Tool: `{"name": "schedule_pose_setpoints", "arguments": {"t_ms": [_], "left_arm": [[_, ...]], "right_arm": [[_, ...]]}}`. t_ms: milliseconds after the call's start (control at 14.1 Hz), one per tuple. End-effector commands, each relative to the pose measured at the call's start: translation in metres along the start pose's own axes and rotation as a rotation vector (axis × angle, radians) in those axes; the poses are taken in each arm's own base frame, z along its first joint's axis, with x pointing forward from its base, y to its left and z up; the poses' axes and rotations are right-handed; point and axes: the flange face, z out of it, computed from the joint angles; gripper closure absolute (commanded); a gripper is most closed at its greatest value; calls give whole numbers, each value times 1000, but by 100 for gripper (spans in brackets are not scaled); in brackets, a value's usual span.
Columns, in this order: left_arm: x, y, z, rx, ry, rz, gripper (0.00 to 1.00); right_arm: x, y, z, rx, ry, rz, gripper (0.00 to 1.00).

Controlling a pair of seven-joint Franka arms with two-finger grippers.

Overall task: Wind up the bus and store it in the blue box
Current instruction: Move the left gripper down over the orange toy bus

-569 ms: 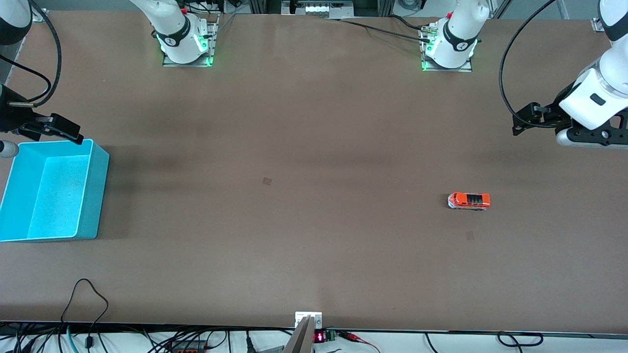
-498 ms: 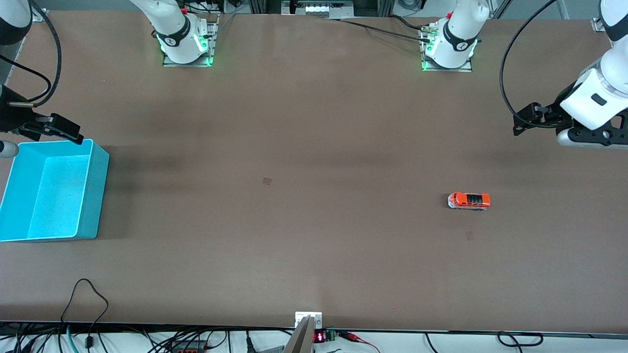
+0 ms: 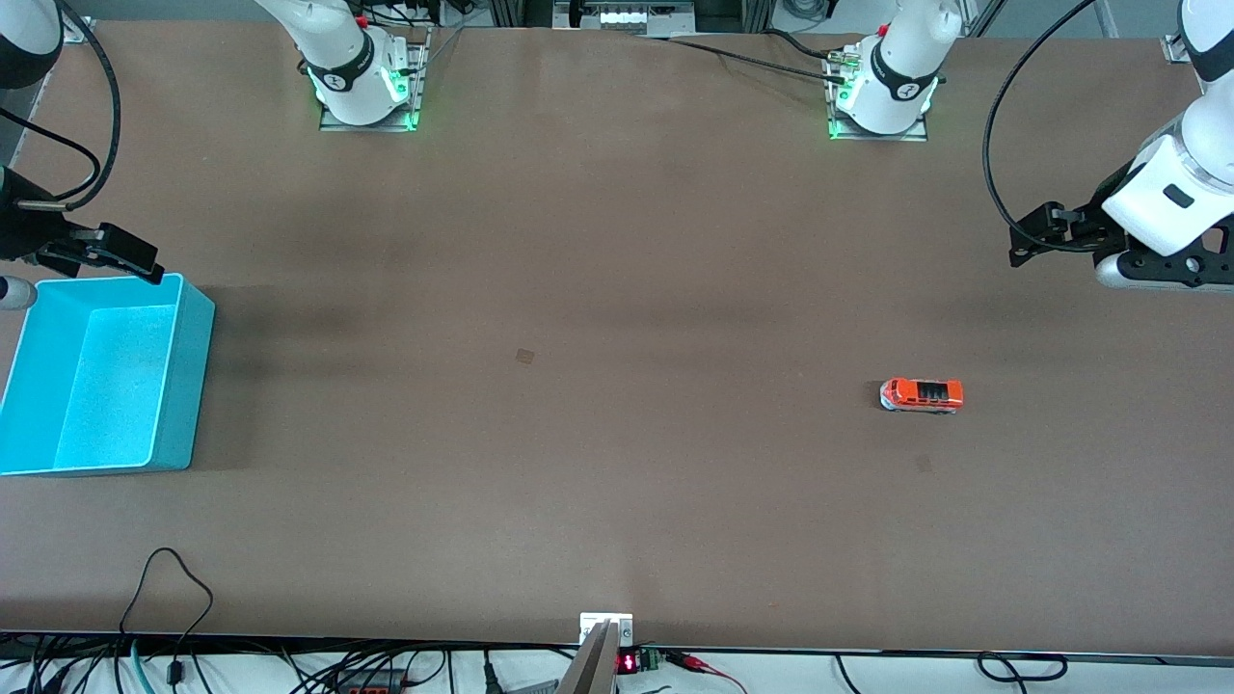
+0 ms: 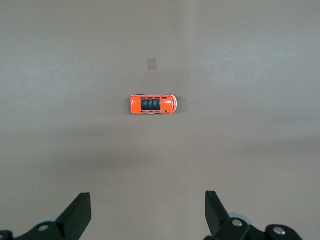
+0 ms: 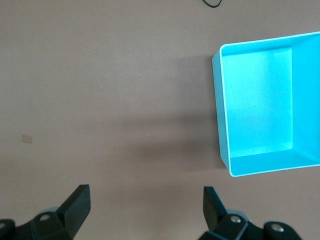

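The small orange-red bus (image 3: 921, 394) stands on its wheels on the brown table toward the left arm's end. It also shows in the left wrist view (image 4: 153, 104). The blue box (image 3: 193, 386) stands empty at the right arm's end and also shows in the right wrist view (image 5: 306, 100). My left gripper (image 3: 1162, 273) hangs high above the tabletop, well off from the bus; its jaws (image 4: 148, 210) are wide open and empty. My right gripper (image 3: 12, 289) hovers at the box's corner farthest from the front camera, open and empty (image 5: 145, 205).
The two arm bases (image 3: 364, 87) (image 3: 882, 96) stand along the table's edge farthest from the front camera. Small dark patches (image 3: 523, 356) (image 3: 924, 464) mark the tabletop. Cables (image 3: 174, 578) lie along the edge nearest the front camera.
The left arm has shifted very slightly. The bus, the box and the right arm have not moved.
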Motion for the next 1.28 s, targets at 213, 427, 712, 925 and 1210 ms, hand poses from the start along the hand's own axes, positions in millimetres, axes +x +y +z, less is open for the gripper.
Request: {"name": "schedule_pose_setpoints", "arguments": {"t_ms": [213, 427, 712, 925, 1210], "left_arm": [[-18, 4, 9, 19, -191, 7, 0], [-32, 11, 18, 9, -310, 114, 0], [-26, 11, 40, -40, -364, 374, 0], [-5, 5, 79, -86, -335, 643, 0], [20, -5, 156, -81, -217, 940, 0]], "right_arm": [[9, -8, 23, -11, -49, -24, 0], [14, -10, 38, -13, -76, -26, 0], [17, -12, 54, -14, -118, -35, 0], [16, -12, 54, -14, -119, -35, 0], [19, -10, 61, -15, -133, -35, 0]]}}
